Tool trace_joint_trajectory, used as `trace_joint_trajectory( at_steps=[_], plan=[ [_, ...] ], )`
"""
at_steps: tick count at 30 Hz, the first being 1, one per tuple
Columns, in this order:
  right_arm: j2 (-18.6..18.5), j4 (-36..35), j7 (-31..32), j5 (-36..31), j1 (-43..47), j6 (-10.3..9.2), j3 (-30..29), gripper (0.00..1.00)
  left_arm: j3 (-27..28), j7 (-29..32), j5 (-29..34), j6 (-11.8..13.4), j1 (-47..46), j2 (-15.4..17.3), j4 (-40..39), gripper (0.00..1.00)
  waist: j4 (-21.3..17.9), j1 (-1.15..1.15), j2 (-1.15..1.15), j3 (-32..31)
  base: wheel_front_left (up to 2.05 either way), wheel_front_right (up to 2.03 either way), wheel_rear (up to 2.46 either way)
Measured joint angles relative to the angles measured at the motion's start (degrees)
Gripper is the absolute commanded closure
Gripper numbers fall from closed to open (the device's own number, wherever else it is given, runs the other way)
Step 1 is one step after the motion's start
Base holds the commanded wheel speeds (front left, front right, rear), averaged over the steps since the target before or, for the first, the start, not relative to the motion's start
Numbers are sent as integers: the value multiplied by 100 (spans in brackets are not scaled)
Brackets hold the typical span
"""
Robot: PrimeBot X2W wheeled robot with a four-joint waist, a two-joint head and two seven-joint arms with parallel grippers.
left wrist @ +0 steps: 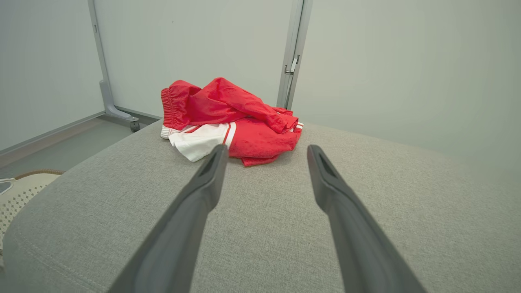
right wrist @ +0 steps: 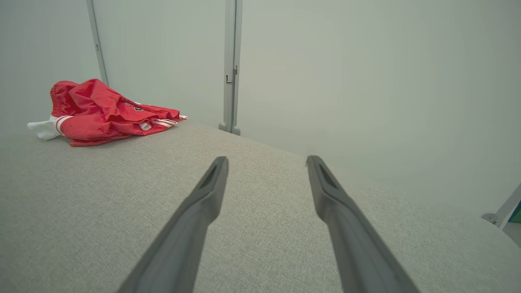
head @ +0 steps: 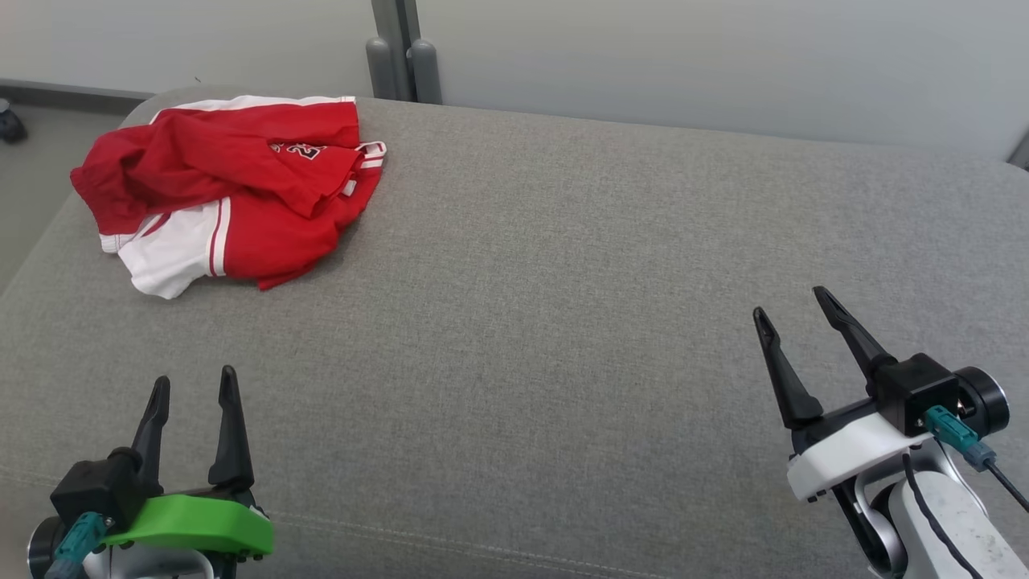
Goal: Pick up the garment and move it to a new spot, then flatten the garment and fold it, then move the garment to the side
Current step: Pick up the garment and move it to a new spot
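A crumpled red and white garment point(head: 233, 189) lies in a heap at the far left corner of the grey cushioned surface point(head: 563, 281). My left gripper point(head: 195, 382) hovers open near the front left edge, well short of the garment, nothing between its fingers. In the left wrist view the garment point(left wrist: 232, 118) sits straight ahead beyond the open left gripper point(left wrist: 266, 151). My right gripper point(head: 792, 303) stands open at the front right, far from the cloth. The right wrist view shows the garment point(right wrist: 106, 112) at its far left, away from the open right gripper point(right wrist: 266, 162).
Pale partition walls point(head: 683, 56) with a grey upright post point(head: 402, 56) stand right behind the surface. Floor point(head: 32, 169) drops away past the left edge. A white perforated object point(left wrist: 20, 191) sits low at the left of the left wrist view.
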Motion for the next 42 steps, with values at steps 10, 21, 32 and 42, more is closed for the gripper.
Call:
trace_joint_trajectory(
  at_steps=[10, 21, 32, 42],
  plan=[
    [30, 55, -7, -10, -77, 56, 47, 0, 122, -1, -245, -5, -10, -22, -60, 0, -45, 0, 0, 149, 0, 0, 0],
    [-130, -211, -8, -210, -470, 118, 55, 0, 458, 0, -867, 3, -929, -73, 144, 0, -161, 0, 0, 753, 0, 0, 0],
    [-286, -498, -24, -310, -747, 179, 130, 0, 1195, 917, -1903, 348, -2681, -74, 356, 0, -310, 0, 0, 1580, 0, 0, 0],
    [-286, -1032, -25, -311, -1121, 245, 257, 0, 2090, 1640, -2377, 906, -3981, 757, 924, 0, -511, 0, 0, 2372, 0, 0, 0]
  ],
)
